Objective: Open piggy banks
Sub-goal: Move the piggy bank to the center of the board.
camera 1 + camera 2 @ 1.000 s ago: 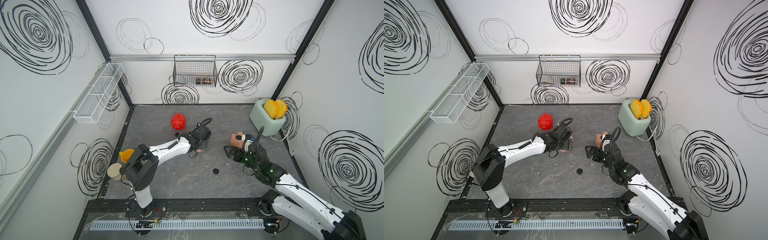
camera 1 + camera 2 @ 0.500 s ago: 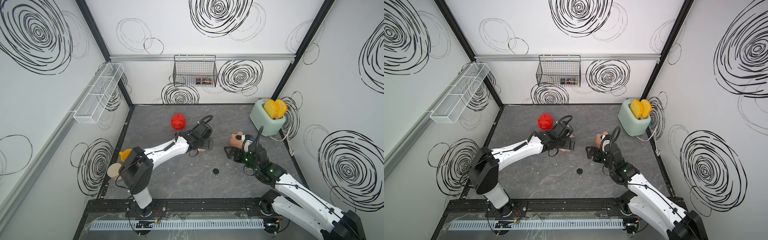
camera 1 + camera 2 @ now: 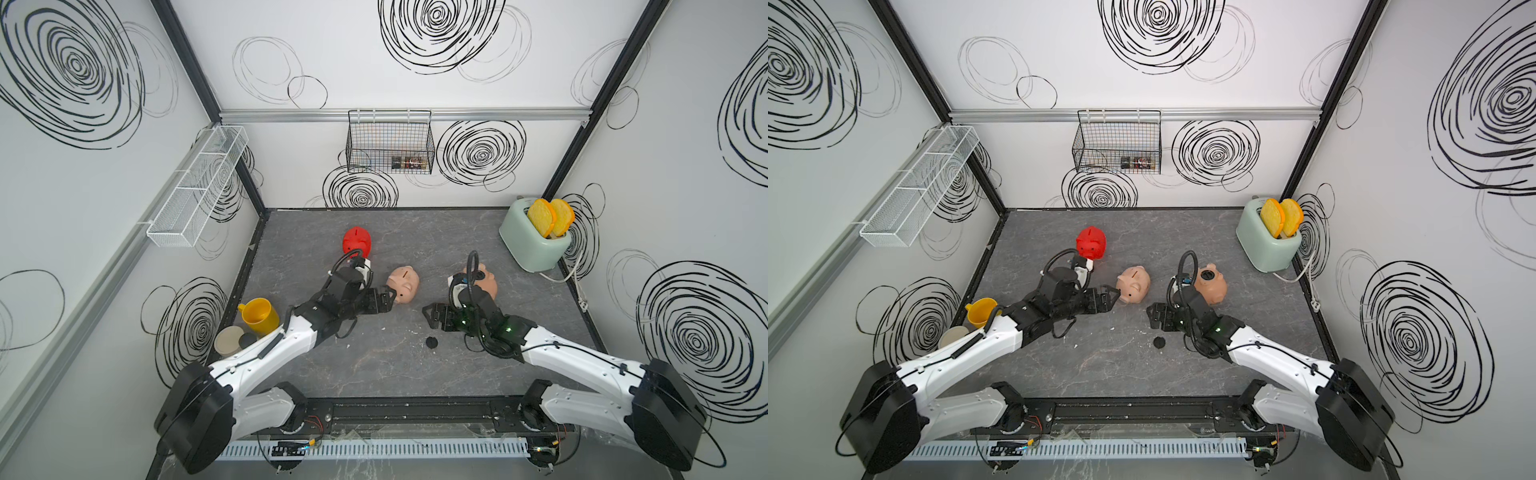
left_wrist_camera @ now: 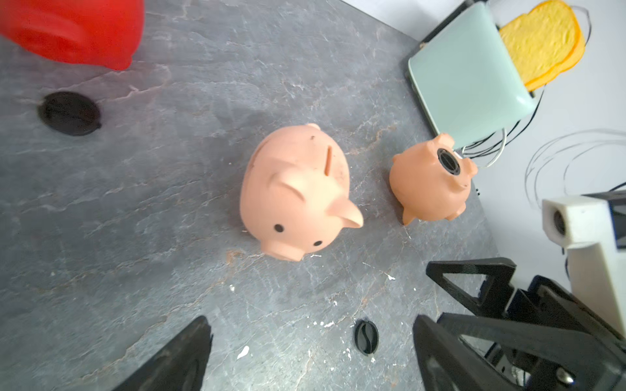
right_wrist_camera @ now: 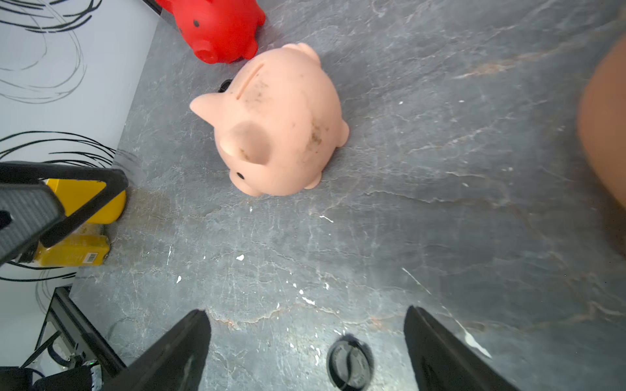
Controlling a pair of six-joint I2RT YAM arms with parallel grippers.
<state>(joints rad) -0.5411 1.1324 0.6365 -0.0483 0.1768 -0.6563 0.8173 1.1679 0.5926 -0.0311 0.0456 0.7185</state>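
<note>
— How do the tools stand?
— The left tool [image 3: 388,300] has its jaws spread wide with nothing gripped. In the left wrist view its fingers [image 4: 179,359] frame a black plug lying on the table [image 4: 135,237]. The right tool [image 3: 428,319] is spread wide too and carries nothing.
— And the piggy banks?
— All three are on the table. The pale pink piggy bank [image 3: 403,284] stands on its feet near the middle, coin slot up, snout turned toward the left tool. In both top views the fingertips seem to reach the snout, but the left wrist view shows a gap, so it is near and not touching.
— The red one?
— The red piggy bank [image 3: 356,245] sits farther back, just behind the left arm's wrist.
— The third?
— The peach-tan piggy bank [image 3: 1212,284] lies belly up just behind the right arm's wrist, between the pale pink one and the mint toaster [image 3: 532,245]. Its belly hole [image 4: 447,160] shows as a black-rimmed round opening.
— Any plugs loose?
— A black plug [image 3: 431,343] lies flat on the table just in front of the right tool. The right wrist view shows it between the fingers but down on the table, not pinched. A second black plug [image 4: 69,113] lies beside the red piggy bank.
</note>
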